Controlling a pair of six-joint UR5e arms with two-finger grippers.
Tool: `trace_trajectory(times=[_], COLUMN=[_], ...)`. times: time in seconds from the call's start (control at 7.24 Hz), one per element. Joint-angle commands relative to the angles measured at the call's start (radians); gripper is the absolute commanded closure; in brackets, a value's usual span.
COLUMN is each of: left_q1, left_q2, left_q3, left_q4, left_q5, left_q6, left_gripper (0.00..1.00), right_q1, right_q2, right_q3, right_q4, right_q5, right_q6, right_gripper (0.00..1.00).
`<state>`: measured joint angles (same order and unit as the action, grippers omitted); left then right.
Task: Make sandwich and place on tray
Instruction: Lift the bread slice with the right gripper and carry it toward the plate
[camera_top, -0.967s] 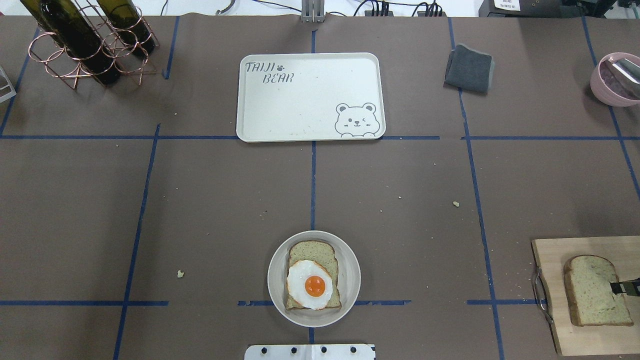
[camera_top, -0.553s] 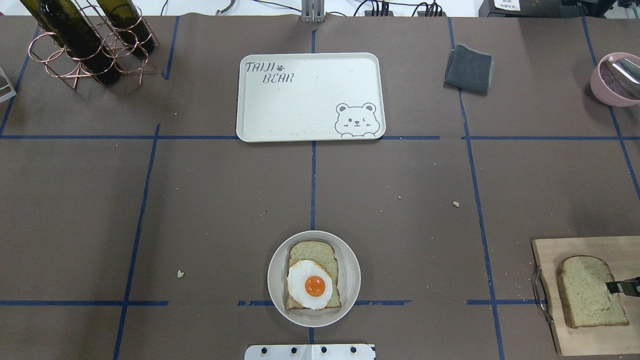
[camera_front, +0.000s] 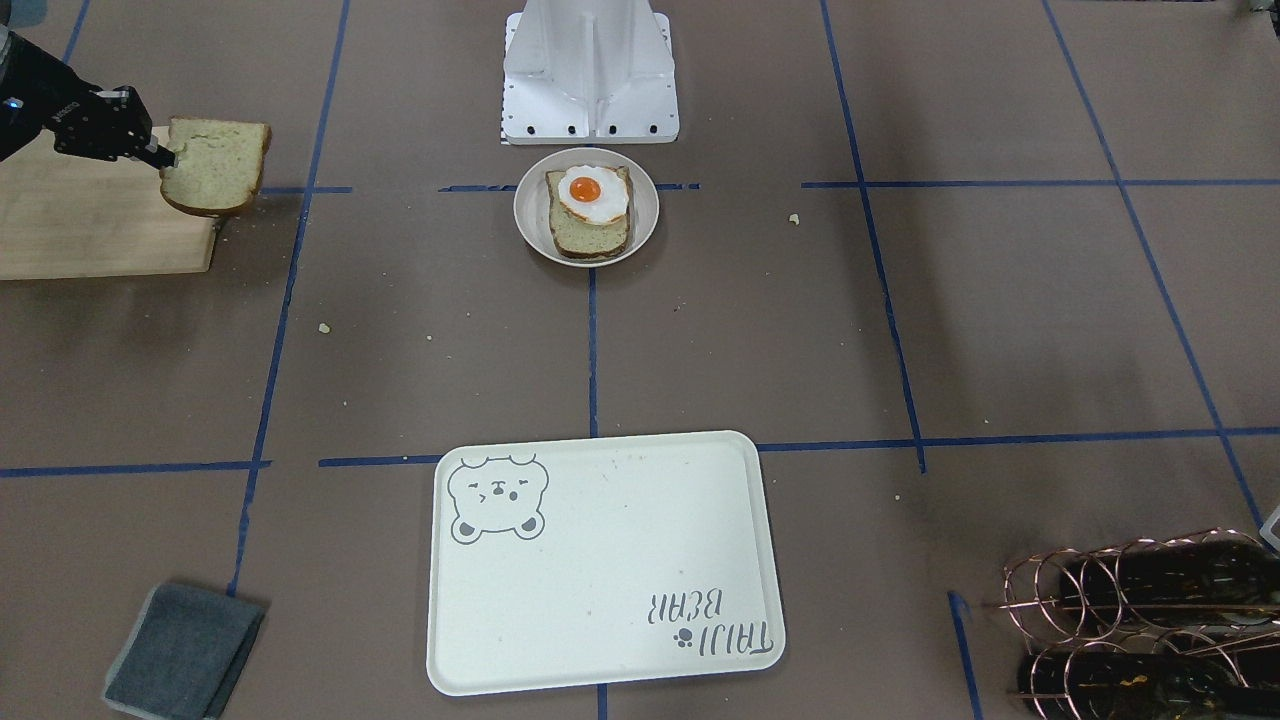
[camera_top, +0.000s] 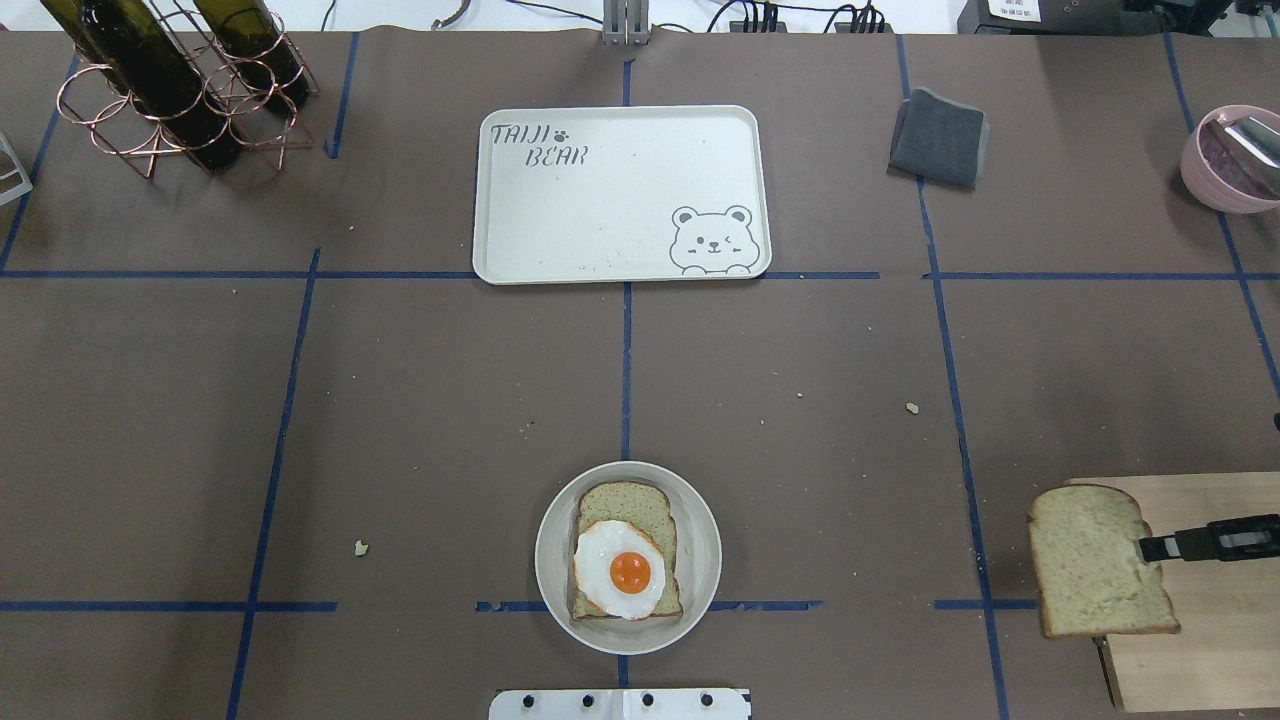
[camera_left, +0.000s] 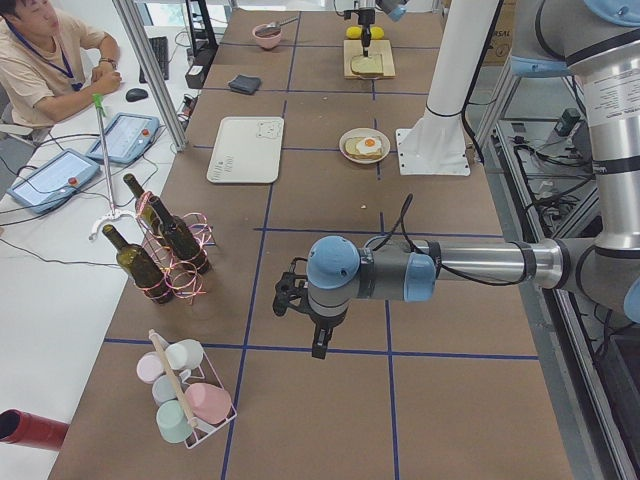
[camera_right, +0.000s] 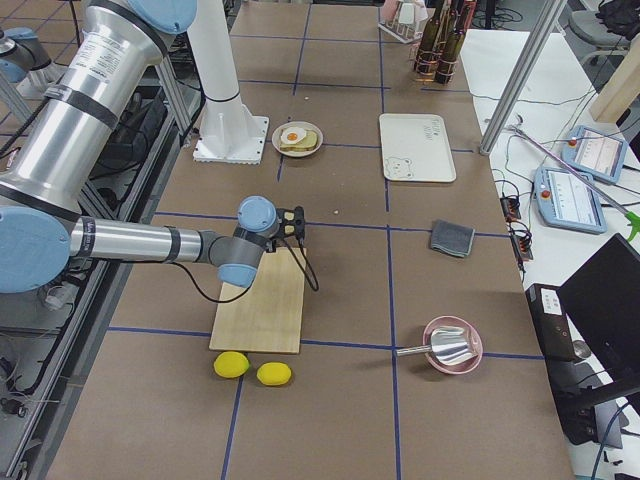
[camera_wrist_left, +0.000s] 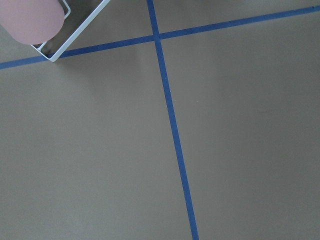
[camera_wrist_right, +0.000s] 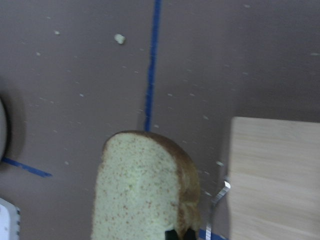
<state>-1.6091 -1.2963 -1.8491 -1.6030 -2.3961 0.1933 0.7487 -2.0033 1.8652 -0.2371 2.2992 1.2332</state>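
My right gripper (camera_top: 1150, 547) is shut on the right crust of a pale bread slice (camera_top: 1095, 560) and holds it in the air over the left edge of the cutting board. The slice also shows in the front view (camera_front: 215, 165) and the right wrist view (camera_wrist_right: 142, 190). A second bread slice (camera_top: 625, 505) lies in a round white bowl (camera_top: 700, 520) with a fried egg (camera_top: 620, 568) on top. The cream bear tray (camera_top: 620, 195) lies bare at the far middle. My left gripper (camera_left: 318, 348) hangs low over bare table far to the left; I cannot tell if it is open.
A wooden cutting board (camera_top: 1200, 650) with a metal handle lies at the near right. A grey cloth (camera_top: 940, 135) and a pink bowl (camera_top: 1225, 160) sit far right. A wine rack (camera_top: 180, 90) stands far left. A cup rack (camera_left: 185, 400) stands near the left gripper.
My right gripper has lifted the bread slice off the cutting board and carried it left, past the board's handle edge. The bowl, egg and tray have not moved.
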Motion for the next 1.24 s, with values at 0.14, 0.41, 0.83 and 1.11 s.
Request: trace_trajectory(times=[0.14,0.41,0.83,1.11], left_q1=[0.000,0.000,0.002,0.002], left_q2=[0.000,-0.001,-0.011,-0.011], left_q3=[0.007,0.007,0.007,0.007], left_q4=[0.002,-0.003,-0.003,-0.003], left_q5=[0.000,0.000,-0.001,0.000], left_q6=[0.000,0.000,0.000,0.000], left_gripper=[0.00,0.00,0.00,0.00], right_q1=[-0.150,-0.282,-0.474,-0.500], right_q2=[0.371,0.600,0.737,0.745], right_q3=[0.020,0.020,-0.012,-0.026], right_q4=[-0.187,-0.418,-0.517,-0.525], right_q5=[-0.158,-0.306,-0.516,-0.552], right_q6=[0.207,0.209,0.209,0.207], right_gripper=[1.00,1.00,1.00,1.00])
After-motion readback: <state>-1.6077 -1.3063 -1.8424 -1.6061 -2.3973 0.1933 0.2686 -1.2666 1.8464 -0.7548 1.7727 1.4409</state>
